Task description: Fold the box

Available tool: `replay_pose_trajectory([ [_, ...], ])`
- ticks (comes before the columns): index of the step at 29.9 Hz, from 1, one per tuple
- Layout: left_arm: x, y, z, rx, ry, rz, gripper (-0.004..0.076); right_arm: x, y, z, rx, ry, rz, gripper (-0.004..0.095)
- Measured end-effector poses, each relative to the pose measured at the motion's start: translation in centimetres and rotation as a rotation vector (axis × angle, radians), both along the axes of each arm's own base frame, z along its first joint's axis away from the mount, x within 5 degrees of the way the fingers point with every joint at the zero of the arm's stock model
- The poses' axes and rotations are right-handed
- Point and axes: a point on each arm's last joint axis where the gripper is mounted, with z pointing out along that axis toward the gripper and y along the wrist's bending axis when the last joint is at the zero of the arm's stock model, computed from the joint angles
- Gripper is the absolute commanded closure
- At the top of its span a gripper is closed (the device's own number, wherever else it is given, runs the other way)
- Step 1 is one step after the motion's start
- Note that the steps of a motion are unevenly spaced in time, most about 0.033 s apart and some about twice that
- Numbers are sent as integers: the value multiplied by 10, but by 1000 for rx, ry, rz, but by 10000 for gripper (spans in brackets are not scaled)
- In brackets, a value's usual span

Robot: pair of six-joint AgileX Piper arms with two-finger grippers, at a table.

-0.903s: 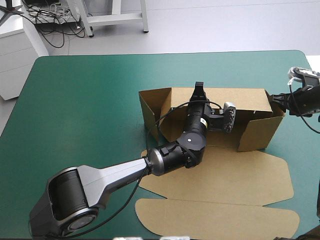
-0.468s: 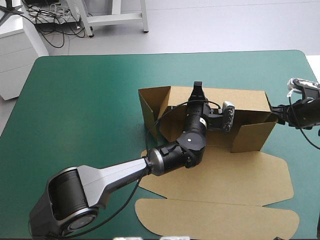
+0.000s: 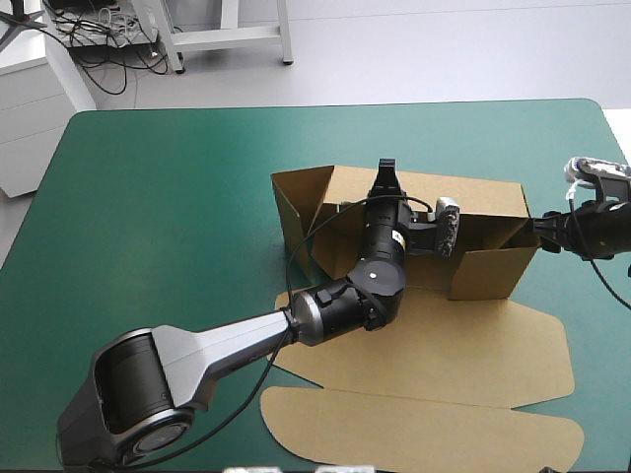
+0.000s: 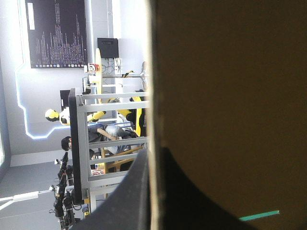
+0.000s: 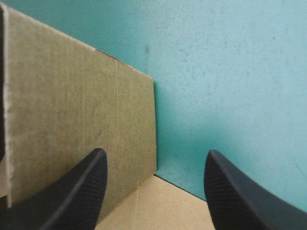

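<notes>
I'm looking at the box (image 3: 439, 281) a little toward 3 o'clock from the middle of the teal-green surface (image 3: 177, 217), and it is only half made. Its far wall (image 3: 483, 197) stands along the 12 o'clock side and the left end wall (image 3: 296, 202) is up at 9 o'clock. The lid (image 3: 463, 340) and its rounded tuck flap (image 3: 414, 434) lie flat toward 6 o'clock.

What has just changed is at the 3 o'clock end. A moment earlier the right end wall (image 3: 488, 271) splayed outward, with its outer corner well past the end of the far wall. Now it has swung in toward 9 o'clock and stands closer to square with the far wall. The right claw (image 3: 540, 225) has come in with it and now sits at that wall's outer face. Its black fingers are apart and grip nothing. In its own view the board's cut edge runs ahead, about midway between them, with bare cover beyond.

The left claw (image 3: 385, 175) has barely shifted. It is clamped on the top edge of the far wall, the sheet pinched between its fingers, and it seems to be keeping that wall upright.

To my eye the right end is being nudged into place, not held. That brings the tray shape nearer, but nothing locks this wall yet. If the pushing claw backs away before a flap is tucked over it, I'd expect the board to spring outward again.
</notes>
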Motion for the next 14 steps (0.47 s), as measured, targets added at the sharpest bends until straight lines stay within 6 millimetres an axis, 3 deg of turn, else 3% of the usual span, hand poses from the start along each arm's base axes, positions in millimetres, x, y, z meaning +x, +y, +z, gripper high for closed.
replay_pose_trajectory([
  [14, -1, -3, -1, -6, 6, -28, 734, -4, 1, 5, -19, -20, 4, 356],
])
